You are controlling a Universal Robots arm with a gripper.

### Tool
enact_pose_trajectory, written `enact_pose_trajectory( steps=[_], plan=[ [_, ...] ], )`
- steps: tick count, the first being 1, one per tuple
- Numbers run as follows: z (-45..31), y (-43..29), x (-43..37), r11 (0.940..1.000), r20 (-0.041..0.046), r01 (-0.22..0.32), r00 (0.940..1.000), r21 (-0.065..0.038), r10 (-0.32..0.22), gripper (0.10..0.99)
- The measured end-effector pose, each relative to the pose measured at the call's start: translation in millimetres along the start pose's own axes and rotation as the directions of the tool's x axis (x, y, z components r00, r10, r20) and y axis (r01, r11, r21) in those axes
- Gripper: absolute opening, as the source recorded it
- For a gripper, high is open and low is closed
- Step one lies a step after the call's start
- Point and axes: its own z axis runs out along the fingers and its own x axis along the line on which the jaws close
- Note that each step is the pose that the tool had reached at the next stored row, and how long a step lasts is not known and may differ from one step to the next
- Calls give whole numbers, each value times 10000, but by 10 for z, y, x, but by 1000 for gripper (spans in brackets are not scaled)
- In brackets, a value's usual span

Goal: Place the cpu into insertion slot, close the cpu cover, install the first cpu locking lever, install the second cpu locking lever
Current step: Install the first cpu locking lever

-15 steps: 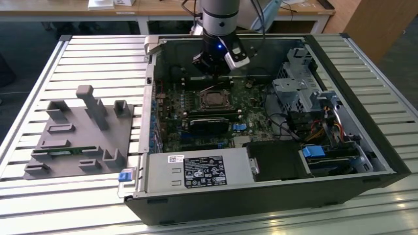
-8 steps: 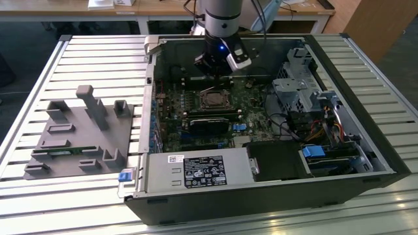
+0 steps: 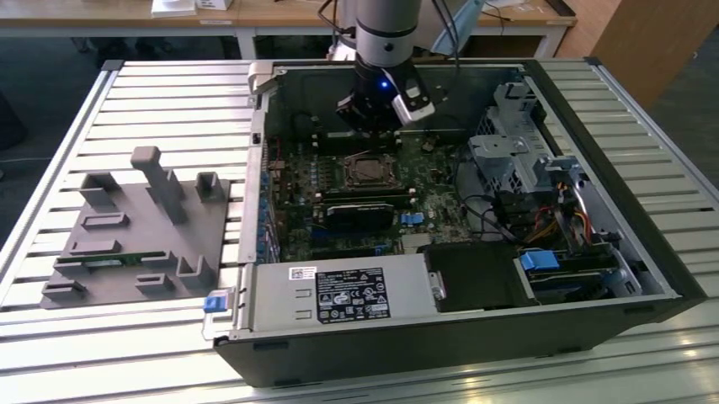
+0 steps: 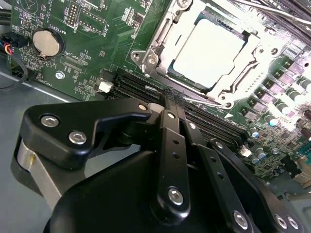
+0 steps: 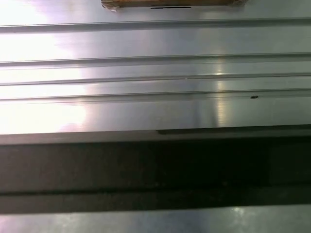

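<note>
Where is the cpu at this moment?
The cpu sits in the insertion slot on the motherboard, framed by the cpu cover, just beyond the gripper in the second wrist view.

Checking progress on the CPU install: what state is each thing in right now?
cpu: seated in the insertion slot.
cpu cover: down around the chip.
gripper: fingers together, holding nothing, beside the socket.
computer case: side open, lying flat.

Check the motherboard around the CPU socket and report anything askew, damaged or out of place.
Nothing stands out. In the second wrist view the cpu lies flat and square inside the cpu cover, which frames it evenly. The surrounding green board looks intact. The pincer hovers beside the socket.
</note>
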Motion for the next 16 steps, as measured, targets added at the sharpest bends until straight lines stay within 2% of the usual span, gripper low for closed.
enact_pose_trajectory(
  steps=[16],
  plan=[
    [96, -3, -54, 10000, -61, -4, 10000, 4, 4, 106]
  ],
)
